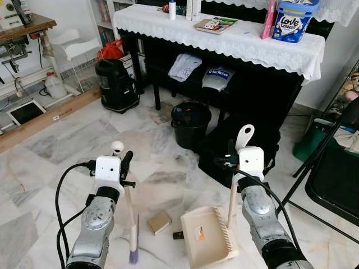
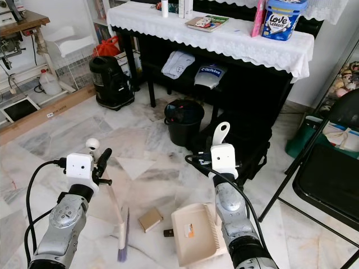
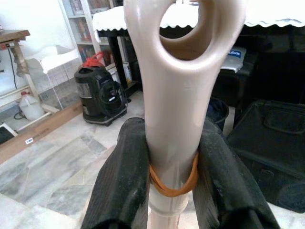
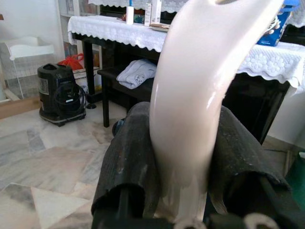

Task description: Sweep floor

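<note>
My left gripper (image 1: 124, 163) is shut on the cream handle of a small broom (image 1: 132, 224). The broom's purple bristles (image 1: 133, 256) touch the marble floor. In the left wrist view the two black fingers (image 3: 123, 181) clamp the handle (image 3: 174, 109) just above an orange rubber band. My right gripper (image 1: 232, 154) is shut on the upright handle of a cream dustpan (image 1: 205, 235), which rests flat on the floor; the right wrist view shows the fingers (image 4: 128, 157) pressed on that handle (image 4: 190, 109). Between broom and pan lie a small brown box (image 1: 159, 222) and a small dark scrap (image 1: 178, 235).
Ahead stand a black bin (image 1: 190, 124), a black bag (image 1: 238, 147) and a black vacuum (image 1: 118, 85), below a dark piano draped in a white lace cloth (image 1: 235, 42). A black folding chair (image 1: 335, 174) stands at the right. A wooden plank (image 1: 53, 115) lies at the left.
</note>
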`<state>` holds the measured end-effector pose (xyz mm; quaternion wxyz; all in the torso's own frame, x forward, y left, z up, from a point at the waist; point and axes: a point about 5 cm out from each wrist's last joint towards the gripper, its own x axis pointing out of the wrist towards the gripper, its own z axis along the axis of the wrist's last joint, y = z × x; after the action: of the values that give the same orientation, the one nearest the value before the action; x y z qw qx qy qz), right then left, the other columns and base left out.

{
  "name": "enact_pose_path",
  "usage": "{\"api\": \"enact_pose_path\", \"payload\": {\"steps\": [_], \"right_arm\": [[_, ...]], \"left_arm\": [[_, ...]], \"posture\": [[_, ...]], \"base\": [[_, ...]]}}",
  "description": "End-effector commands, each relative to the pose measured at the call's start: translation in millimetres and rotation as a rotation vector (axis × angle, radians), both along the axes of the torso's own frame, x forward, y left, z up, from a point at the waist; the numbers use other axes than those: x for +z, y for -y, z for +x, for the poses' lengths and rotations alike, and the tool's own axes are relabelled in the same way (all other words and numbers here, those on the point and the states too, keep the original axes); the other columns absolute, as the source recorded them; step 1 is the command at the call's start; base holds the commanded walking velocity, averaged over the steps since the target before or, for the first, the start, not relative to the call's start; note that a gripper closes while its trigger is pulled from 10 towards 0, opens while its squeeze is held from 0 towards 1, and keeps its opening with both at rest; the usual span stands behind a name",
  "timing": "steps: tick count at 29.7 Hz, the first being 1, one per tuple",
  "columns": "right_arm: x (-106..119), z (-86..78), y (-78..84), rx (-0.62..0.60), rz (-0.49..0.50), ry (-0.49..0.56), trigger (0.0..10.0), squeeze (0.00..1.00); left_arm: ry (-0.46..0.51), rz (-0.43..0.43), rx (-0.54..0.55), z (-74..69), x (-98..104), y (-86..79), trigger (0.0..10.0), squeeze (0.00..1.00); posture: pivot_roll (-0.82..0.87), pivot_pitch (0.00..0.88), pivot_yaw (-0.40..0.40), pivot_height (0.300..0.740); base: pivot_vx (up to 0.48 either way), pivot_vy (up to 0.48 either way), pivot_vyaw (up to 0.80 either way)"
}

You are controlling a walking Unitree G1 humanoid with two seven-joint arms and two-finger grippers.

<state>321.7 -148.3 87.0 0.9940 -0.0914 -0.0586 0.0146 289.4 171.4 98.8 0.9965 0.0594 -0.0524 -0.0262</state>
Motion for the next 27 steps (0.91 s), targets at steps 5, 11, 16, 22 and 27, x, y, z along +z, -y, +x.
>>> {"api": "enact_pose_path", "payload": {"steps": [5, 11, 16, 22, 27], "right_arm": [[10.8, 3.5, -2.6, 0.013, 0.001, 0.047, 10.0, 0.0], [10.9, 3.4, -2.3, 0.011, 0.001, 0.048, 10.0, 0.0], [10.9, 3.6, -1.7, 0.009, 0.0, 0.047, 10.0, 0.0], [10.9, 3.5, -0.5, 0.0, -0.003, 0.048, 10.0, 0.0], [11.8, 2.7, 3.6, -0.031, -0.011, 0.059, 10.0, 0.0]], "left_arm": [[0.034, -0.005, 0.01, 0.4, 6.2, -2.0, 10.0, 0.0], [0.038, -0.004, 0.008, 0.3, 6.6, -2.2, 10.0, 0.0], [0.045, -0.012, 0.005, 0.4, 7.7, -1.5, 10.0, 0.0], [0.047, -0.01, 0.011, -0.1, 7.8, -3.3, 10.0, 0.0], [0.045, -0.008, 0.012, -0.8, 7.2, -4.1, 10.0, 0.0]], "posture": [[0.1, 0.042, 0.028, 0.74], [0.1, 0.042, 0.028, 0.74], [0.1, 0.044, 0.028, 0.74], [0.1, 0.045, 0.028, 0.74], [0.1, 0.045, 0.028, 0.74]], "base": [[0.322, 0.0, 0.0], [0.349, 0.0, 0.0], [0.286, 0.0, 0.0], [0.0, 0.0, 0.0], [0.0, 0.0, 0.0]]}}
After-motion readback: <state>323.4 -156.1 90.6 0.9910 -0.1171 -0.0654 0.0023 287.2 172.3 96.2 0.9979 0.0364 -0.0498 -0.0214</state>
